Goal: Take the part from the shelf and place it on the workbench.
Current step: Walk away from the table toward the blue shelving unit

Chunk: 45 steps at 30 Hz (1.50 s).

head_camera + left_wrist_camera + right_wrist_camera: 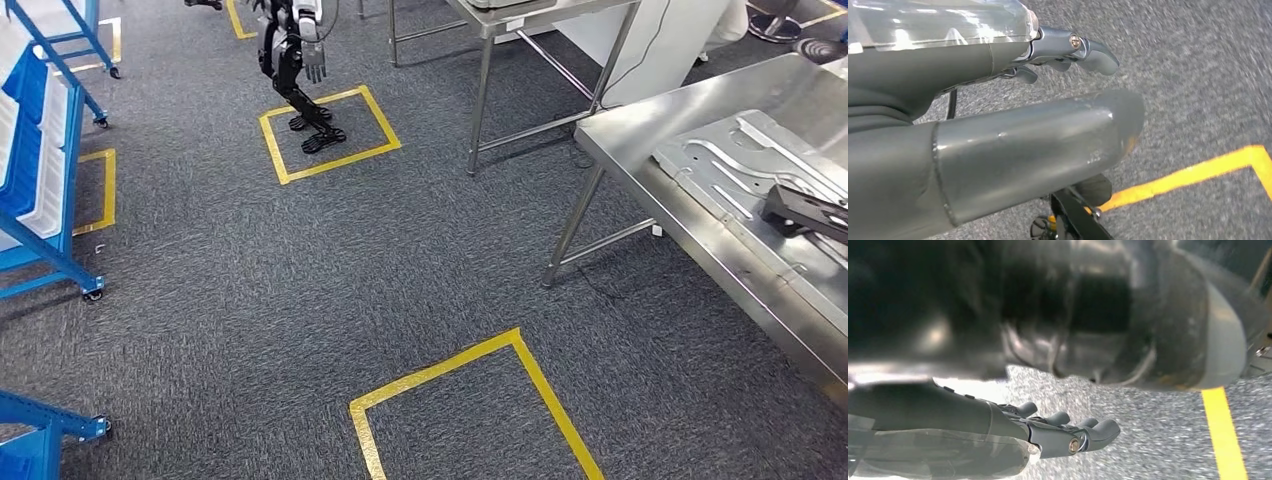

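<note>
A blue shelf (45, 190) with white bins stands at the left edge of the head view. The steel workbench (700, 250) is at the right. On it lies a silver stamped metal plate (740, 160), and a dark block-shaped part (805, 212) rests on that plate. My left hand (1038, 145) hangs above the grey carpet, its fingers (1088, 50) stretched out away from the thumb, holding nothing. My right hand (1053, 432) also hangs over the carpet with straight fingers (1098, 430) and nothing in it.
Another robot (295, 60) stands in a yellow floor square (375, 120) at the back. A second yellow square (540, 385) lies just ahead of me. A steel table (530, 20) stands behind the workbench, and a blue cart (40, 430) sits at the lower left.
</note>
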Motion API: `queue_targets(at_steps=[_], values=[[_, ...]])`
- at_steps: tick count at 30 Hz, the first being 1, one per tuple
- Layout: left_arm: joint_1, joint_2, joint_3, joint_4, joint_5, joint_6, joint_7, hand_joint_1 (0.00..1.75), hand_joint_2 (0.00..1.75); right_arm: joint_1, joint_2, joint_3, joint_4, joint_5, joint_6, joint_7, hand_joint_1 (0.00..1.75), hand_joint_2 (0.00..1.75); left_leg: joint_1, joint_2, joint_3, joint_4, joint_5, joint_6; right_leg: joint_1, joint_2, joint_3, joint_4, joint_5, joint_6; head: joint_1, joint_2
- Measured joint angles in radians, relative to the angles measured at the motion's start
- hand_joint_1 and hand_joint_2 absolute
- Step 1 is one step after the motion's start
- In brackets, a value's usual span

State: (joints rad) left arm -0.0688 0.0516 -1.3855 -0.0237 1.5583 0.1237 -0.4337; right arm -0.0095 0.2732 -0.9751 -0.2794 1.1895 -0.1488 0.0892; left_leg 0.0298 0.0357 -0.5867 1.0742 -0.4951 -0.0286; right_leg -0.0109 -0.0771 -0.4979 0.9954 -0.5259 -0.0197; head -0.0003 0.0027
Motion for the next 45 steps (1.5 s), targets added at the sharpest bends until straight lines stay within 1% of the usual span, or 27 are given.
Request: queue_targets(at_steps=[2,4,6,8,10,11,12,14,16,18,20,22,24,26,27,28,30,31,32,35,37,39,41,42,43,44,45], values=[[-0.002,0.001,0.004,-0.001,0.0,0.001,0.001,0.0,0.0,0.0,0.0,0.0,0.0,0.005,0.004,-0.003,0.0,0.0,-0.005,0.014,0.031,-0.06,0.013,0.011,0.005,-0.014,0.003,0.006,-0.008,0.012,0.0,0.0],[0.002,0.002,0.007,-0.001,0.0,0.003,0.003,0.0,0.0,-0.001,0.001,0.0,0.0,0.01,0.007,-0.004,0.0,0.0,-0.009,-0.004,0.028,-0.06,0.014,0.027,0.005,-0.025,0.008,0.004,-0.01,0.023,0.0,0.0],[0.006,0.002,0.01,-0.001,0.0,0.005,0.005,0.0,0.0,-0.002,0.001,0.0,0.0,0.015,0.008,-0.004,0.0,0.0,-0.008,-0.02,0.027,-0.065,0.018,0.041,0.0,-0.005,0.004,0.023,-0.029,0.033,0.0,0.0],[0.004,0.003,0.014,-0.001,0.0,0.006,0.006,0.0,0.0,-0.001,0.002,0.0,-0.001,0.02,0.01,-0.004,0.0,0.0,-0.008,-0.035,0.026,-0.068,0.022,0.053,-0.002,0.043,-0.038,0.115,-0.087,0.036,0.0,0.0],[0.002,0.003,0.018,-0.001,0.0,0.007,0.006,0.0,0.0,0.0,0.002,0.0,-0.001,0.025,0.014,-0.003,0.0,0.0,-0.014,-0.055,0.023,-0.068,0.024,0.06,0.002,0.067,-0.108,0.252,-0.144,0.032,0.0,0.0],[0.002,0.003,0.019,-0.001,0.0,0.007,0.007,0.0,0.0,0.0,0.002,-0.001,-0.002,0.028,0.017,-0.003,0.0,0.0,-0.018,-0.067,0.023,-0.068,0.025,0.062,0.006,0.071,-0.13,0.292,-0.149,0.026,0.0,0.0],[0.002,0.004,0.021,-0.001,0.0,0.007,0.007,0.0,0.0,0.0,0.002,-0.001,-0.002,0.032,0.019,-0.002,0.0,0.0,-0.023,-0.08,0.024,-0.068,0.025,0.063,0.011,0.074,-0.135,0.295,-0.132,0.018,0.0,0.0],[0.003,0.003,0.022,-0.003,0.0,0.008,0.007,0.0,0.0,0.0,0.002,-0.001,-0.004,0.038,0.022,0.0,0.0,0.0,-0.029,-0.107,0.031,-0.069,0.025,0.064,0.029,0.093,-0.091,0.188,-0.05,-0.008,0.0,0.0],[-0.001,-0.003,0.023,-0.009,0.0,0.008,0.007,0.0,0.0,0.002,0.001,-0.002,-0.006,0.041,0.024,0.002,0.0,0.0,-0.028,-0.13,0.032,-0.069,0.026,0.063,0.045,0.14,-0.039,0.06,0.012,-0.042,-0.001,0.0],[-0.003,-0.009,0.025,-0.014,0.0,0.008,0.008,0.0,0.0,0.003,0.0,-0.005,-0.009,0.044,0.024,0.003,0.0,0.0,-0.019,-0.152,0.024,-0.072,0.031,0.055,0.053,0.162,-0.023,0.008,0.024,-0.064,-0.001,0.0],[0.0,-0.01,0.027,-0.014,0.0,0.01,0.007,0.0,0.0,0.004,0.003,-0.007,-0.012,0.046,0.025,0.004,0.0,0.0,-0.017,-0.165,0.022,-0.083,0.04,0.047,0.051,0.139,-0.01,-0.025,0.037,-0.07,0.0,0.0],[0.003,-0.011,0.028,-0.015,-0.001,0.013,0.007,0.0,0.0,0.009,0.009,-0.01,-0.016,0.047,0.028,0.003,0.0,0.0,-0.023,-0.123,0.012,-0.061,0.021,0.041,0.04,0.112,0.02,-0.076,0.057,-0.069,0.0,0.0],[0.0,-0.011,0.028,-0.015,-0.001,0.015,0.006,0.0,0.0,0.014,0.015,-0.014,-0.019,0.048,0.031,0.003,0.0,0.0,-0.021,-0.066,-0.037,0.041,-0.037,0.029,0.033,0.08,0.038,-0.101,0.064,-0.06,0.0,0.0],[-0.003,-0.01,0.028,-0.015,-0.001,0.016,0.006,0.0,0.0,0.017,0.017,-0.018,-0.021,0.048,0.033,0.004,0.0,0.0,-0.007,-0.049,-0.092,0.147,-0.075,0.011,0.027,0.048,0.039,-0.095,0.056,-0.046,0.0,0.0],[-0.002,-0.01,0.028,-0.015,-0.002,0.016,0.006,0.0,0.0,0.017,0.017,-0.019,-0.023,0.048,0.035,0.004,0.0,0.0,0.001,-0.044,-0.098,0.158,-0.069,0.001,0.022,0.033,0.038,-0.087,0.048,-0.037,0.0,0.0],[0.0,-0.01,0.028,-0.015,-0.002,0.017,0.005,0.0,0.0,0.019,0.018,-0.021,-0.026,0.048,0.037,0.004,0.0,0.0,0.009,-0.038,-0.084,0.131,-0.045,-0.011,0.015,0.02,0.037,-0.076,0.038,-0.027,0.0,0.0],[0.001,-0.014,0.028,-0.016,-0.005,0.019,0.003,0.0,0.0,0.021,0.021,-0.028,-0.039,0.049,0.041,0.005,0.0,0.0,0.023,-0.007,-0.023,0.019,0.011,-0.036,0.003,-0.003,0.032,-0.042,0.012,-0.002,-0.001,0.0],[0.0,-0.018,0.028,-0.017,-0.006,0.021,0.001,0.0,0.0,0.023,0.022,-0.031,-0.046,0.05,0.041,0.006,0.0,0.0,0.026,0.005,-0.002,-0.023,0.025,-0.037,0.0,-0.012,0.028,-0.021,-0.003,0.01,-0.001,0.0],[-0.002,-0.021,0.028,-0.018,-0.007,0.023,0.0,0.0,0.0,0.024,0.023,-0.035,-0.053,0.051,0.042,0.006,0.0,0.0,0.025,0.011,0.008,-0.041,0.027,-0.031,-0.002,-0.018,0.025,-0.006,-0.016,0.019,-0.001,0.0],[0.0,-0.025,0.028,-0.019,-0.008,0.028,-0.002,0.0,0.0,0.025,0.028,-0.042,-0.066,0.052,0.043,0.006,0.0,0.0,0.014,-0.009,-0.001,-0.031,0.016,0.008,-0.008,-0.025,0.027,0.009,-0.032,0.033,0.0,0.0],[0.001,-0.025,0.028,-0.019,-0.012,0.032,-0.002,0.0,0.0,0.026,0.03,-0.044,-0.072,0.051,0.045,0.007,0.0,0.0,0.011,-0.023,-0.003,-0.032,0.017,0.023,-0.013,0.009,0.015,0.043,-0.064,0.035,0.0,0.0],[-0.003,-0.027,0.022,-0.019,-0.033,0.036,-0.001,0.0,0.0,0.028,0.033,-0.055,-0.08,0.036,0.049,0.01,0.0,0.0,0.004,-0.04,-0.006,-0.034,0.02,0.033,-0.011,0.054,-0.04,0.158,-0.133,0.029,0.0,0.0],[-0.008,-0.03,0.004,-0.02,-0.069,0.041,0.009,0.0,0.0,0.034,0.038,-0.079,-0.091,0.009,0.053,0.013,0.0,0.0,-0.006,-0.063,-0.008,-0.034,0.021,0.039,-0.001,0.068,-0.109,0.289,-0.179,0.015,0.0,0.0],[-0.011,-0.032,-0.008,-0.02,-0.083,0.044,0.016,0.0,0.0,0.037,0.041,-0.093,-0.097,-0.002,0.053,0.013,0.0,0.0,-0.01,-0.077,-0.008,-0.034,0.021,0.041,0.005,0.071,-0.127,0.314,-0.173,0.005,0.0,0.0],[-0.013,-0.035,-0.019,-0.021,-0.091,0.048,0.023,0.0,0.0,0.04,0.044,-0.105,-0.103,-0.007,0.053,0.013,0.0,0.0,-0.014,-0.092,-0.006,-0.034,0.021,0.042,0.013,0.076,-0.127,0.298,-0.146,-0.006,0.0,0.0],[-0.016,-0.039,-0.028,-0.022,-0.096,0.052,0.028,0.0,0.0,0.043,0.045,-0.115,-0.108,-0.01,0.053,0.013,0.0,0.0,-0.017,-0.107,-0.004,-0.034,0.021,0.043,0.022,0.087,-0.11,0.246,-0.103,-0.017,0.0,0.0],[-0.018,-0.045,-0.036,-0.024,-0.1,0.056,0.031,0.0,0.0,0.047,0.046,-0.124,-0.115,-0.012,0.055,0.013,0.0,0.0,-0.017,-0.121,-0.002,-0.035,0.022,0.043,0.032,0.112,-0.084,0.174,-0.058,-0.03,0.0,0.0]])
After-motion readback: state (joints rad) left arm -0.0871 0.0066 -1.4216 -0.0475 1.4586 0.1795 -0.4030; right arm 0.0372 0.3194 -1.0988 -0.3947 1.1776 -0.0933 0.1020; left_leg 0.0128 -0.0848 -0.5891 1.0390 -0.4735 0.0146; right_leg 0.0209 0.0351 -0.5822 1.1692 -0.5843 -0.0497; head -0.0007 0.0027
